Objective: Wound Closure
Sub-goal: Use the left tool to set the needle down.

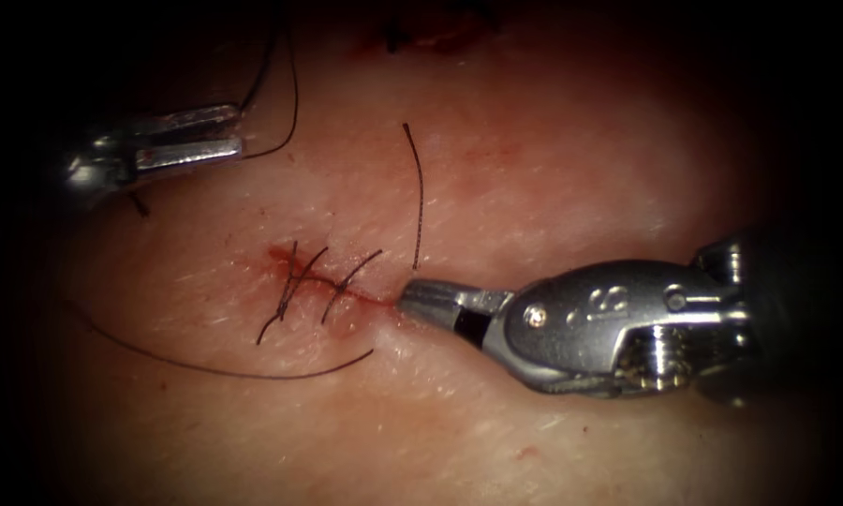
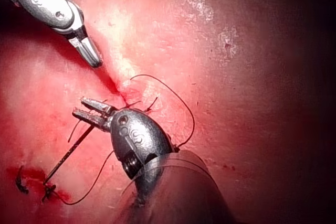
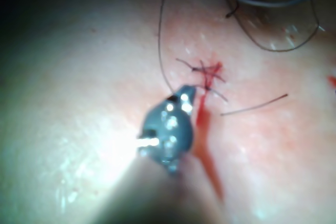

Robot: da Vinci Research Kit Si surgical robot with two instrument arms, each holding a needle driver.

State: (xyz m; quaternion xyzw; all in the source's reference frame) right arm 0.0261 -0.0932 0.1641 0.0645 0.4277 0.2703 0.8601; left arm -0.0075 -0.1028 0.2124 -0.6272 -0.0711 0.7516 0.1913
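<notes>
1. steel jaws of the right tool (image 1: 412,298) were closed at the right end of the cut (image 1: 370,300), just clear of the foot of a wiry black thread (image 1: 420,197) that lay loose on the tissue.
2. polished, parallel jaws of the left tool (image 1: 234,131) stood narrowly parted, well left of the cut, gripping nothing i could make out.
3. i could not tell where the needle was, nor whether it sat in the tissue.
4. dark stitches (image 1: 300,286) crossed the cut amid thin red fluid (image 1: 279,255); a long loose strand (image 1: 234,373) curved below them.
5. pale, moist, faintly grained tissue (image 1: 534,169) looked soft.
6. judged: stitching looked mostly laid, with thread handling in hand; any next move called for gentle, even tension.
</notes>
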